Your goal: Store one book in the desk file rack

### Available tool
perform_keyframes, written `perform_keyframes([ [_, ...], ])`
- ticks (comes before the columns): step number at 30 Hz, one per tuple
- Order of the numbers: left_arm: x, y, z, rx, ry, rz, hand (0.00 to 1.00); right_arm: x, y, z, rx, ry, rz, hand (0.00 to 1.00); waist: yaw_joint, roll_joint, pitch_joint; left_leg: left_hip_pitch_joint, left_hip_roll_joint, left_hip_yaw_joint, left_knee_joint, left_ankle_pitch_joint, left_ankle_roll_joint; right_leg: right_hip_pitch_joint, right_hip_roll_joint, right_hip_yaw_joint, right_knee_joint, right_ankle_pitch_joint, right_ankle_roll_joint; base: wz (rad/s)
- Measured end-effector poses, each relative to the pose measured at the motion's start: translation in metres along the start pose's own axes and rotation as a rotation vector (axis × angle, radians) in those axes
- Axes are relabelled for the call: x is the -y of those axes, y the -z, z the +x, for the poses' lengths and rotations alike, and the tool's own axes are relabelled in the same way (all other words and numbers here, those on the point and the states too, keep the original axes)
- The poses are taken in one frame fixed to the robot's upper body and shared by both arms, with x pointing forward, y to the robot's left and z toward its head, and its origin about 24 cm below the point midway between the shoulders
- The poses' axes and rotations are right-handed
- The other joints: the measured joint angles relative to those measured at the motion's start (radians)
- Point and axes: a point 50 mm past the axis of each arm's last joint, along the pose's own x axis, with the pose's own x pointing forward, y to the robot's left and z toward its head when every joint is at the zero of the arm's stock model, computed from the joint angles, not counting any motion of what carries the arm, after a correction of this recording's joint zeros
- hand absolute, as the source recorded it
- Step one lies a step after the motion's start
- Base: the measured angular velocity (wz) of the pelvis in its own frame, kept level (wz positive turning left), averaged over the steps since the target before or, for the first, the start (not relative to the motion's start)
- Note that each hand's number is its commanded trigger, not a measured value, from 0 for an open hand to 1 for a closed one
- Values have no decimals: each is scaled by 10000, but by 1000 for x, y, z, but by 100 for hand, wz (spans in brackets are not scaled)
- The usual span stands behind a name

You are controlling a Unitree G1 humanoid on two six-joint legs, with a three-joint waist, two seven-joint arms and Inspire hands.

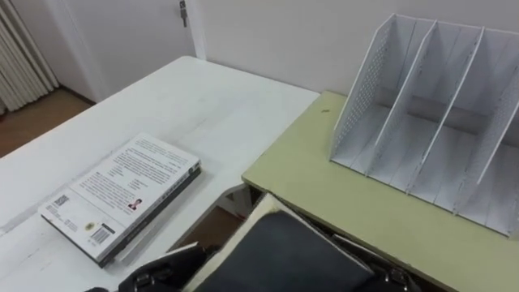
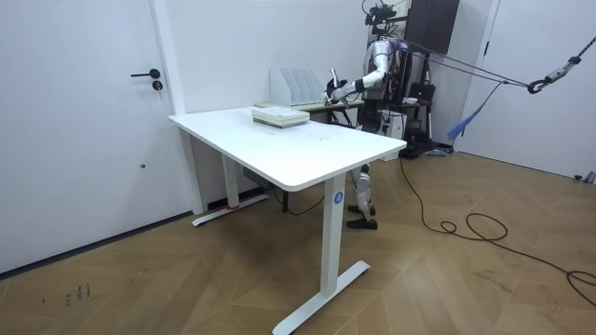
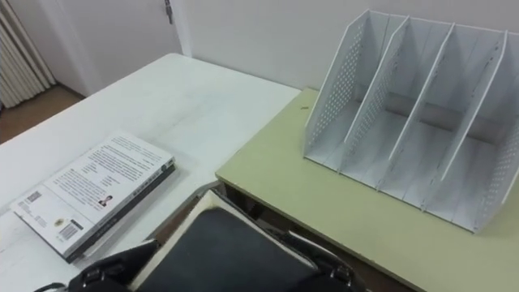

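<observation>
Meanwhile, a white file rack (image 1: 361, 93) stands upright at the back of a green desk (image 1: 324, 178), its slots opening toward the robot. A dark-covered book (image 1: 284, 259) with pale page edges is well short of the rack. It hangs low in front of the green desk's near edge, tilted, with one corner pointing toward the rack. The left hand (image 1: 162, 274) sits at the book's lower left corner, on the side farther from the rack. The right hand (image 1: 397, 281) peeks out by the book's lower right edge, below the rack. The fingers of the left hand are clamped on the book; whether those of the right hand are spread or clamped on it cannot be told.

Left of the rack, a white desk (image 1: 203, 97) adjoins the green one. A short stack of books (image 1: 122, 195) lies flat on it, well apart from the rack, with a printed white cover facing up. The room view shows the robot standing just to the right of the rack, one arm stretched toward it.
</observation>
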Motion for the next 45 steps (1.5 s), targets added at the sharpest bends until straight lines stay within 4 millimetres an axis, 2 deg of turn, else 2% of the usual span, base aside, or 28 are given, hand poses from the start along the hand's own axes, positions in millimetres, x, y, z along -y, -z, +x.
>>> perform_keyframes([
  [12,1,5,1,-182,263,-219,100,-1,3,1,-181,-22,-40,100,21,-70,33,108,31,223,-27,-7,-10,-15,4,100,104,-17,-18,-3],
  [18,2,5,1,-177,263,-212,100,-1,3,1,-172,-30,-50,100,214,-187,-19,-72,57,225,137,-19,-20,-180,-2,113,180,-38,-37,-1],
  [19,2,5,1,-176,263,-209,87,-1,3,1,-171,-31,-50,100,225,-192,-19,-76,58,225,156,-22,-19,-172,-3,106,181,-38,-37,0],
  [20,2,5,1,-172,263,-208,53,-1,3,1,-170,-31,-50,100,234,-192,-19,-78,58,225,164,-23,-18,-163,-5,97,180,-38,-37,4],
  [21,2,4,2,-157,270,-189,14,-1,3,1,-150,-38,-43,100,260,-191,-20,-71,58,225,169,-26,-18,-158,-14,68,157,-39,-37,4],
  [22,2,3,2,-130,251,-138,0,-1,3,1,-118,-47,-36,100,242,-197,-19,-46,58,224,164,-27,-19,-169,-15,65,158,-39,-37,3],
  [26,2,0,3,11,26,83,0,-1,0,2,48,-46,-104,100,218,-213,-16,26,61,203,147,-28,-19,-122,-15,40,161,-39,-37,0],
  [29,-3,-2,0,279,-439,286,0,5,-2,-1,217,324,-192,100,224,-328,67,173,62,204,85,-26,-21,40,-3,57,140,-41,-41,0],
  [35,-21,18,-11,-237,-2508,202,0,15,-12,-7,438,1719,-895,100,66,-473,84,288,41,222,-43,-23,-18,84,-9,82,140,-40,-40,-1],
  [37,-23,33,-10,-353,-3239,-1,0,20,-21,-9,673,2491,-1530,100,-79,-545,37,236,32,217,-3,-23,-17,39,-13,67,146,-42,-37,0],
  [38,-24,38,-10,-464,-3392,-67,0,21,-25,-9,724,2674,-1693,100,-135,-551,34,220,27,217,-19,-23,-16,37,-14,70,146,-43,-36,-3],
  [40,-27,63,-15,-1038,-4294,-561,0,23,-45,-12,1350,3481,-2268,100,-355,-564,29,278,16,247,-83,-18,-14,37,-5,115,146,-48,-24,-5],
  [41,-27,70,-17,-1259,-4523,-640,0,23,-50,-14,1625,3711,-2394,100,-355,-564,28,284,17,251,-98,-19,-15,42,4,125,130,-49,-23,-5],
  [43,-24,91,-20,-1827,-5218,-983,0,22,-67,-16,2728,4449,-2858,100,-605,-609,17,278,20,247,-104,-19,-16,72,27,168,37,-48,-24,-4],
  [45,-21,106,-19,-2038,-5594,-1224,0,21,-73,-16,3451,5038,-3075,100,-642,-615,26,363,18,248,-135,-19,-16,199,39,207,-39,-45,-23,-7],
])
